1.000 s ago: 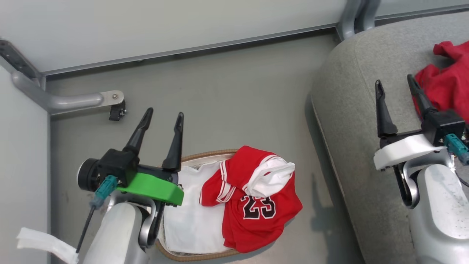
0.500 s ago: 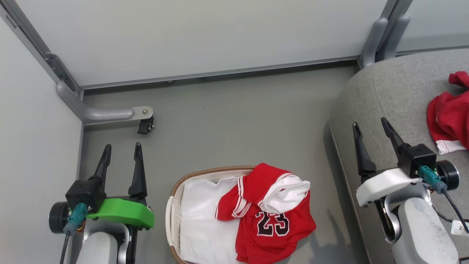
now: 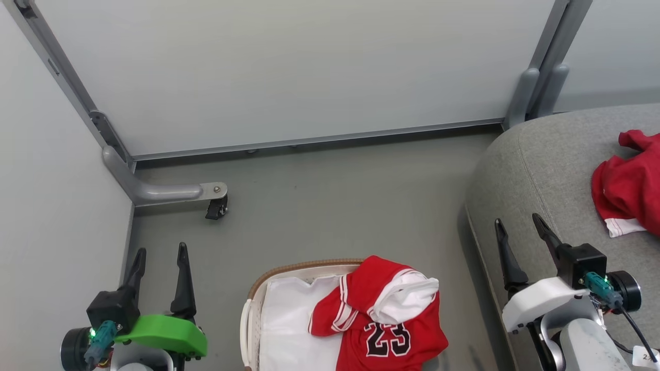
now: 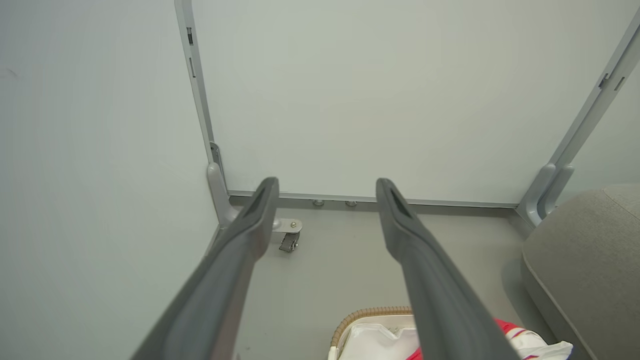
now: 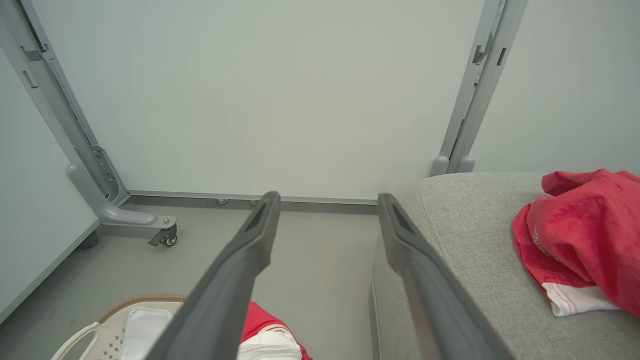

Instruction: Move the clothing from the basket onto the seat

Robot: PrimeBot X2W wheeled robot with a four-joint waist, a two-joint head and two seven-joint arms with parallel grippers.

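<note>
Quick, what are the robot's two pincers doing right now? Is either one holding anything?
Left pincer: open, holding nothing.
Right pincer: open, holding nothing.

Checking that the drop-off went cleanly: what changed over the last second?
Both arms drew back: the right pincer away from the red garment on the sofa, the left pincer off the basket rim. The head camera moved too. Both pincers stayed open; the jersey stayed in the basket.
</note>
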